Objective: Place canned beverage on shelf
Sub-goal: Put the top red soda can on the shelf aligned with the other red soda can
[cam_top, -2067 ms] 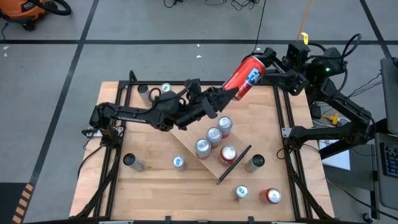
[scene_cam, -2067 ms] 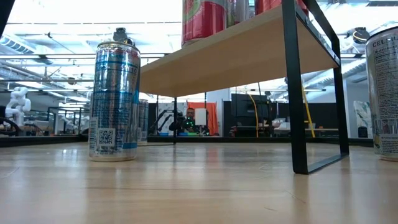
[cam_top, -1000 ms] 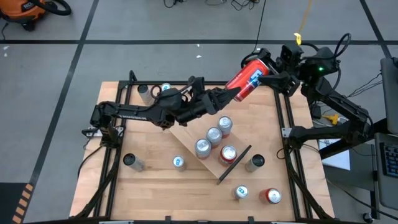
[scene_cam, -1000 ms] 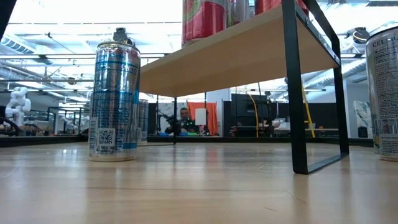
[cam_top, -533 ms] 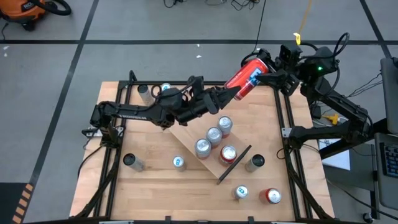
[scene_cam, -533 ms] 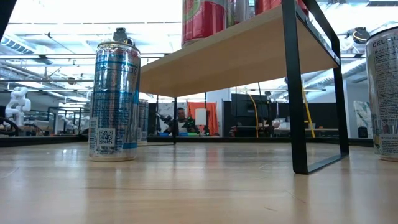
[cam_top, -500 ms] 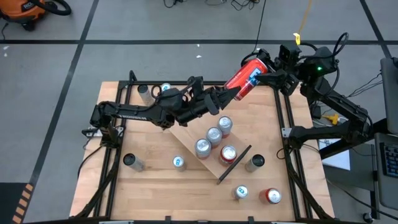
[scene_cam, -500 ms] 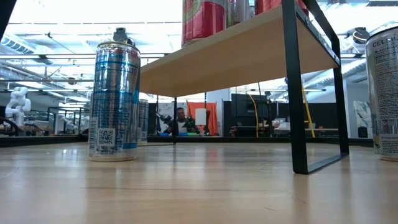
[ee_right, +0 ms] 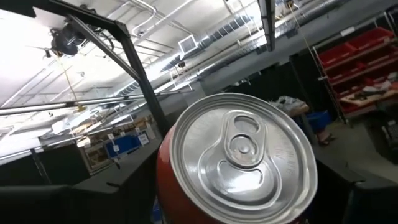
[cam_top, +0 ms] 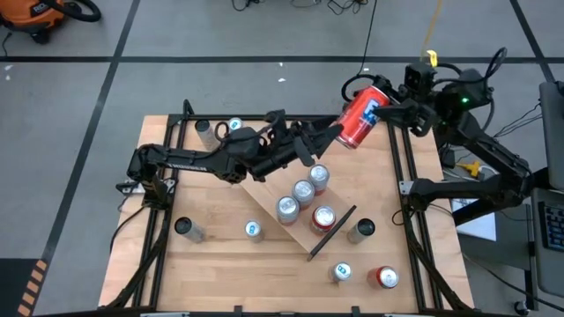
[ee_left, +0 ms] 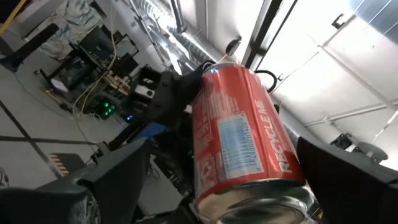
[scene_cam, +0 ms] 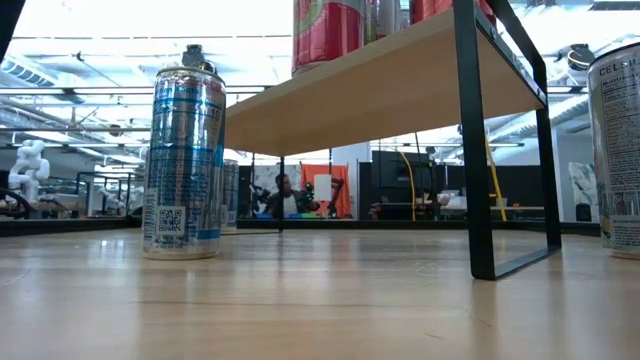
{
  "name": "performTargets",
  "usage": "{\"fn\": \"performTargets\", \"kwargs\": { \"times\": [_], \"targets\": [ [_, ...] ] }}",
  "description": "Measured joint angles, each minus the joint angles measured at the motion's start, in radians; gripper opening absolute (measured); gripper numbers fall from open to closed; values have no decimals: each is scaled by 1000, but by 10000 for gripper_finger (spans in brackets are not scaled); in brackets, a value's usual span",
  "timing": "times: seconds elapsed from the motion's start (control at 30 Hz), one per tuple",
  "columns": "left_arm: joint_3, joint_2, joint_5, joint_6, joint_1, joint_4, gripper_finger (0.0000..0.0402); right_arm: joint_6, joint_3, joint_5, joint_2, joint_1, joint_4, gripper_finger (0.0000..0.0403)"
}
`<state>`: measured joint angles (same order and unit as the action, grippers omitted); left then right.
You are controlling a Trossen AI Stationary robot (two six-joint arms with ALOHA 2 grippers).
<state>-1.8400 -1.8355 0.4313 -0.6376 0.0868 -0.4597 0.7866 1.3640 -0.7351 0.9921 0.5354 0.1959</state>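
Observation:
A red can (cam_top: 360,121) hangs tilted high over the table's far right corner, between my two grippers. My right gripper (cam_top: 382,107) is shut on its top end; the lid (ee_right: 244,155) faces the right wrist camera. My left gripper (cam_top: 332,134) is open. Its fingers (ee_left: 115,180) stand on either side of the can's bottom end (ee_left: 261,202); whether one touches it, I cannot tell. The shelf (cam_top: 264,189), a light-wood board with a black rail (cam_top: 332,231), stands mid-table and carries several upright cans (cam_top: 304,190). My right gripper pinches the red can's side wall (ee_right: 164,174) near the lid end between its two fingers. The fingers come slanting from the table's far right side and run along the can. The can is lifted clear and tilted, its bottom end toward my left gripper.
Loose cans stand on the tabletop: near left (cam_top: 187,229), (cam_top: 253,230), near right (cam_top: 361,229), (cam_top: 339,271), (cam_top: 383,277), and far left (cam_top: 204,130). In the low view a blue-silver can (scene_cam: 185,150) stands beside the shelf (scene_cam: 380,90). A person (scene_cam: 285,197) sits far behind.
The red can has shifted a little toward the table's right edge with my right gripper and tipped steeper, so from above it shows shorter. My left gripper has stayed in place, and the can's bottom end now lies farther from its wrist.

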Motion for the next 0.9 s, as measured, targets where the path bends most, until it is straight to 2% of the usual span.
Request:
{"fn": "performTargets", "kwargs": {
  "times": [0.23,0.5,0.63,0.8,0.9],
  "targets": [
    [0,4,7,25,1,18,389,-22,0,0,-72,-1,-165,280],
    [0,60,49,19,2,222,389,-62,2,-17,-152,-1,-383,279],
    [0,91,65,17,5,288,389,-111,2,-19,-194,-1,-544,279],
    [0,119,101,16,6,360,389,-126,2,65,-231,-2,-760,279],
    [0,132,109,16,6,376,389,-121,2,185,-249,-2,-902,279]
  ]
}}
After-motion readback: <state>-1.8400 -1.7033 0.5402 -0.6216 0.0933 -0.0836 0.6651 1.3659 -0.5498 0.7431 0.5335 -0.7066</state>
